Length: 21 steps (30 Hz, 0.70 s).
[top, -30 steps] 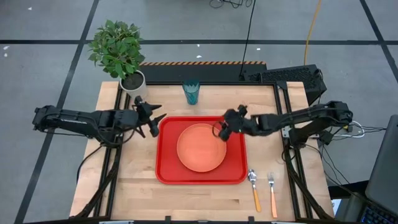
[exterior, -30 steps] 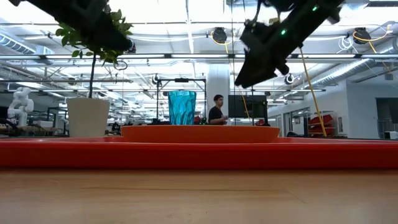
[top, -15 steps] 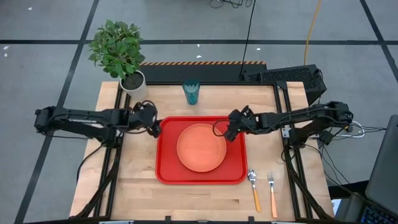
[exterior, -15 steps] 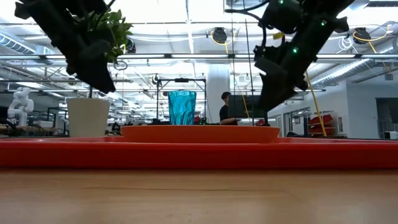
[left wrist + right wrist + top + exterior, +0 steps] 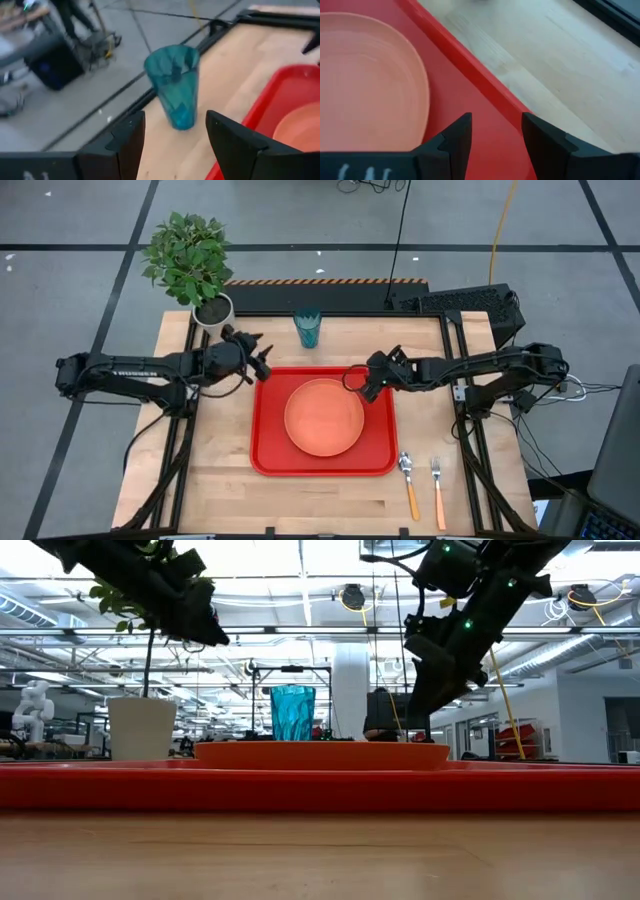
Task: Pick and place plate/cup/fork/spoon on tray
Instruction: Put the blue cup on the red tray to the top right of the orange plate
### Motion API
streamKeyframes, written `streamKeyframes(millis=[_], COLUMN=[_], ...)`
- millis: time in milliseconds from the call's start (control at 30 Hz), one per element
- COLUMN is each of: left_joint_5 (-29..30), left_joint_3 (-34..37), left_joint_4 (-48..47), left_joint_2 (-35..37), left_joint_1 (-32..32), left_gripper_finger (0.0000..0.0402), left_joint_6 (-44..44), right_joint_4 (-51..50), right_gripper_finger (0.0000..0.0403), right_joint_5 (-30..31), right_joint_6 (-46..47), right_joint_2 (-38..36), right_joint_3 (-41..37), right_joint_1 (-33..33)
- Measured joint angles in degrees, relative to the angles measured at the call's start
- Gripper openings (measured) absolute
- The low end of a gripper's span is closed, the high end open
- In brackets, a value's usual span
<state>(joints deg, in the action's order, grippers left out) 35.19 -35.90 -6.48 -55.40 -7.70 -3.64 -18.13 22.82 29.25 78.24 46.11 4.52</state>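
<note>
Wooden table [image 5: 220,480] carries the tray [image 5: 268,460] at its centre, with the plate [image 5: 323,417] lying flat inside it. Behind the tray's far rim, the cup [image 5: 308,328] stands upright on bare wood, apart from the tray; a potted plant [image 5: 190,260] occupies the far left corner. On the near right, outside the tray, the spoon [image 5: 409,483] and fork [image 5: 437,488] lie side by side with handles toward the near edge. Left gripper [image 5: 258,355] hangs above the tray's far left corner, jaws apart and empty, aimed at the cup, which its wrist view frames between the fingers [image 5: 127,142]. Right gripper [image 5: 357,383] hovers over the tray's right side beside the plate rim, jaws apart, holding nothing.
</note>
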Motion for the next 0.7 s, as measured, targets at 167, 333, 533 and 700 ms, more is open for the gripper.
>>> streamKeyframes(millis=[167, 333, 533, 700], left_joint_5=[-4.7, -5.3, -11.2, -16.0], left_joint_3=[0.0, -3.0, -14.3, -28.3], left_joint_4=[1.0, -4.8, -14.0, -31.4], left_joint_2=[-2.6, -5.1, -8.4, -14.6], left_joint_1=[0.1, -0.6, -3.4, -7.9], left_gripper_finger=[0.0214, 0.0214, 0.0214, 0.0213], left_joint_6=[15.0, 18.6, 17.7, 19.1], right_joint_4=[0.1, 0.4, 0.8, 0.8], right_gripper_finger=[0.0164, 0.0164, 0.0164, 0.0164], right_joint_5=[-3.4, -3.5, -3.5, -3.5], right_joint_6=[-1.5, -2.5, -3.5, -4.5], right_joint_2=[0.0, 0.0, 0.0, 0.0], right_joint_3=[0.0, 0.0, 0.0, 0.0], right_joint_1=[0.0, 0.0, 0.0, 0.0])
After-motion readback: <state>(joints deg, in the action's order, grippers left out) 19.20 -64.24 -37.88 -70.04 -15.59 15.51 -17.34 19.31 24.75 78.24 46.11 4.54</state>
